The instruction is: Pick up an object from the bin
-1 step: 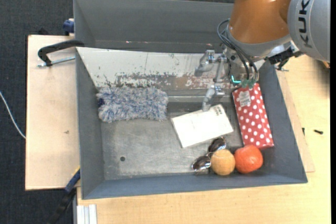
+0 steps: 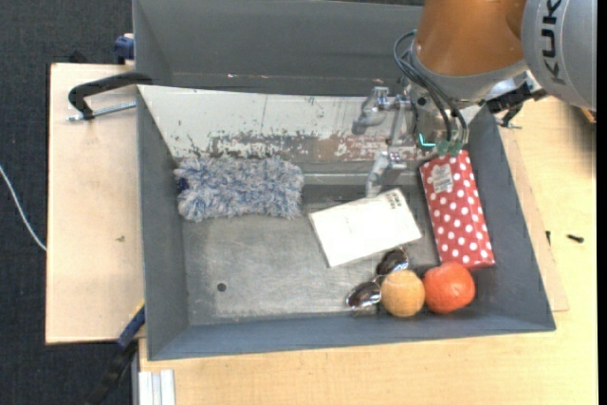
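Looking down into a grey metal bin (image 2: 161, 232): nearest you, against the front wall at the right, an orange ball-shaped fruit (image 2: 449, 287) touches a tan one (image 2: 403, 294), with a dark glossy thing, perhaps sunglasses (image 2: 373, 287), just beside them. Behind these a flat white pad (image 2: 365, 228) lies tilted on the floor, and to its right a long red box with white dots (image 2: 457, 209) leans along the right wall. At mid-left lies a fluffy blue-grey duster head (image 2: 237, 187). Farthest back, the gripper (image 2: 387, 139) hangs below the arm's orange cover, near the rear wall, just beyond the pad's far edge and beside the far end of the box. You cannot tell whether it is spread or closed, and nothing shows in its grasp. The box is probably your easiest take: light, stiff cardboard, slightly slick, best pinched across its narrow width near the far end. The pad lies too flat to grip except by an edge.
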Controlling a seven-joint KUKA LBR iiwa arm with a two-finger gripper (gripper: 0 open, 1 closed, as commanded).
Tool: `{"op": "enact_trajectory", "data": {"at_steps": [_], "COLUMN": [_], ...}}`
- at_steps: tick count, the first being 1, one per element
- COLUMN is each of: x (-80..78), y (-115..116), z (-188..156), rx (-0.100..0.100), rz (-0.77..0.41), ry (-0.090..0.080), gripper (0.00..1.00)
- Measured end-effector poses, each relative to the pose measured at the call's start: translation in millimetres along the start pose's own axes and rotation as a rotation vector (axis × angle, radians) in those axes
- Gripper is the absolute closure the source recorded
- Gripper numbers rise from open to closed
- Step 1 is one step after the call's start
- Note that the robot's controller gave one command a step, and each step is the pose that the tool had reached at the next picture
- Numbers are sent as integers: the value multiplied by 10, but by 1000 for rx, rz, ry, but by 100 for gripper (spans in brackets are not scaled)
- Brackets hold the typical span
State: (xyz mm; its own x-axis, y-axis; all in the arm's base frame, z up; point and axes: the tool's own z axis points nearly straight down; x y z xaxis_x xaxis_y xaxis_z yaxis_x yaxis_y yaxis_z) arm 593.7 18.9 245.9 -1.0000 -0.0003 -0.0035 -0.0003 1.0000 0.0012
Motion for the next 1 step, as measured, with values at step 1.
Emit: {"op": "enact_trajectory", "data": {"at_steps": [1], "x": [29], "y": [-78], "z": [438], "rx": [0], "rz": [0], "ry": [-7], "gripper": [0]}}
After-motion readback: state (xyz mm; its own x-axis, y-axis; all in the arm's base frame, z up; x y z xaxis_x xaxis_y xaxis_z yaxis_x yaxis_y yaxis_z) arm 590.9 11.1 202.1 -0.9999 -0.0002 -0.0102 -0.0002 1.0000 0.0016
